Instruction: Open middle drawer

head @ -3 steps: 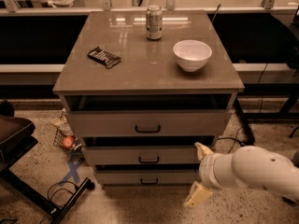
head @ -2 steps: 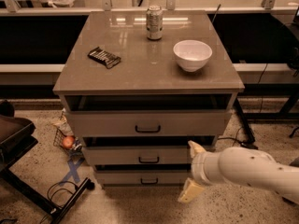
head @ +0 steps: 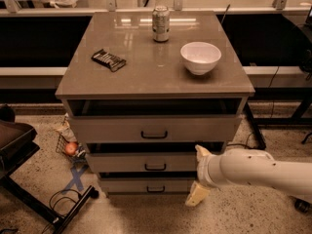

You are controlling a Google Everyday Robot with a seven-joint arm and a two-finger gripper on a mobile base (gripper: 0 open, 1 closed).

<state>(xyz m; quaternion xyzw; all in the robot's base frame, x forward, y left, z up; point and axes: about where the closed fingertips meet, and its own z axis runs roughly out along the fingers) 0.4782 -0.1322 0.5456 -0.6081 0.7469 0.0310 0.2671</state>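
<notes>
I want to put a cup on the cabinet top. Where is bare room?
Bare: the front strip of the cabinet top, also between dark packet and bowl. Crowded at the back by the can. The gripper is low, by the middle drawer.

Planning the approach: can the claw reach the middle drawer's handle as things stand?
Probably yes: the claw sits open at the right end of the middle drawer, with nothing between it and the handle.

hand (head: 199, 173) | fingers spread | at right end of middle drawer (head: 141, 162) | apart from handle (head: 155, 167)
</notes>
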